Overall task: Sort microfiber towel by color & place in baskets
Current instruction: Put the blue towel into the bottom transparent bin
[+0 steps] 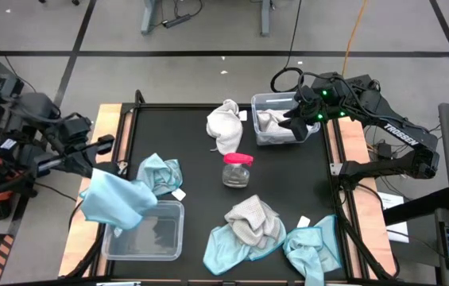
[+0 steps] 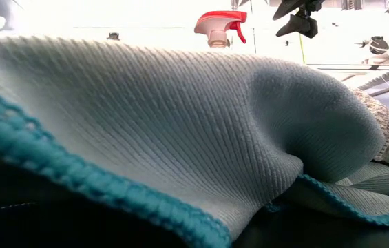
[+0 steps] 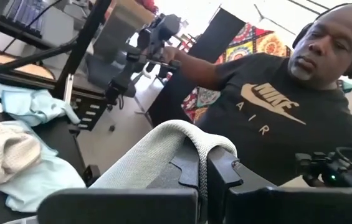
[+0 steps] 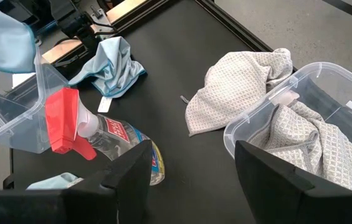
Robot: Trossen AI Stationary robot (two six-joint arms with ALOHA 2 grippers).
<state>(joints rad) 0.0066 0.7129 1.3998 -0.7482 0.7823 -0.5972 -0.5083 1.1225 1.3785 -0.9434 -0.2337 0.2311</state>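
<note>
From above, the left claw (image 1: 101, 171) is shut tight on a light blue towel (image 1: 117, 199). The towel hangs from the claw over the near-left basket (image 1: 172, 230), a clear tub on the black table (image 1: 200, 171). The right claw (image 1: 294, 121) sits over the far-right basket (image 1: 265, 102), its 2 fingers apart and holding nothing. A white-grey towel (image 1: 274, 123) lies in that basket, right under the claw. Another white towel (image 1: 224, 125) lies just beside that basket. A second blue towel (image 1: 164, 173) lies near the left basket. A spray bottle with a red top (image 1: 238, 168) stands in the middle. At the near edge lie a grey towel on a blue one (image 1: 248, 226) and 1 more blue towel (image 1: 311, 248).

From table height, a blue towel with a darker edge (image 2: 180, 124) fills almost the whole picture. The red sprayer top (image 2: 218, 27) peeks over it.

From the left wrist, towel cloth (image 3: 163, 149) drapes over the shut claw. A person in a black shirt (image 3: 269, 112) sits past the table.

From the right wrist, the 2 fingers (image 4: 132, 177) stand wide apart. The basket with the white-grey towel (image 4: 300, 134) lies just ahead of them.
</note>
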